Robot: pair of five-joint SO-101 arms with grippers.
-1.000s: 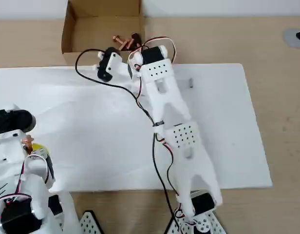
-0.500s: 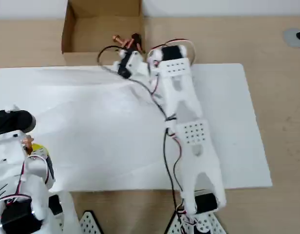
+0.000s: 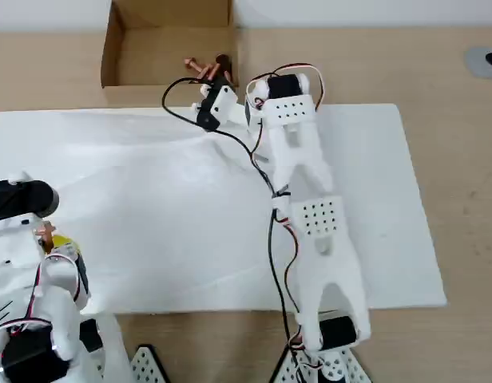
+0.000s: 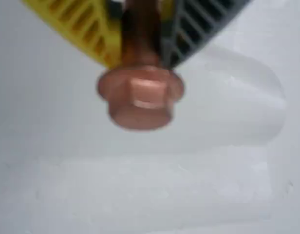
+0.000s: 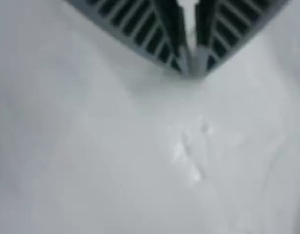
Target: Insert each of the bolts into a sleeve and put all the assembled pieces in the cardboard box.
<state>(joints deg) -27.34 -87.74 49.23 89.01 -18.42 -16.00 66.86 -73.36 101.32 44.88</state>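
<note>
Jaws of the left gripper (image 4: 142,57), one yellow and one grey, were clenched on the shank of a copper bolt (image 4: 140,100). Its flanged hex head stood clear beyond the tips, and its long axis ran straight along the gripper's own line, head outward. The shank's far end was hidden between the jaws. Under the head we saw the white mat (image 4: 67,195), not touching it as far as we could tell.

Jaws of the right gripper (image 5: 191,62) were drawn together tip to tip with nothing between them, just above the mat. From the high view we placed this gripper at the mat's far edge, just beside the near right corner of the cardboard box (image 3: 110,56), which stood on the table (image 3: 438,72) beyond the mat. Assembled pieces (image 3: 200,67) lay inside the box against its right wall.

The left gripper sat at the near left corner of the mat, so the bolt was well apart from both the box and the right gripper, diagonally across the mat. We judged the left arm to be the one that must carry it. Which way a free sleeve lay from the bolt we could not tell. With only the head exposed, we judged the bolt would need presenting shank-first, or passing to the other arm, before any sleeve could go on.
</note>
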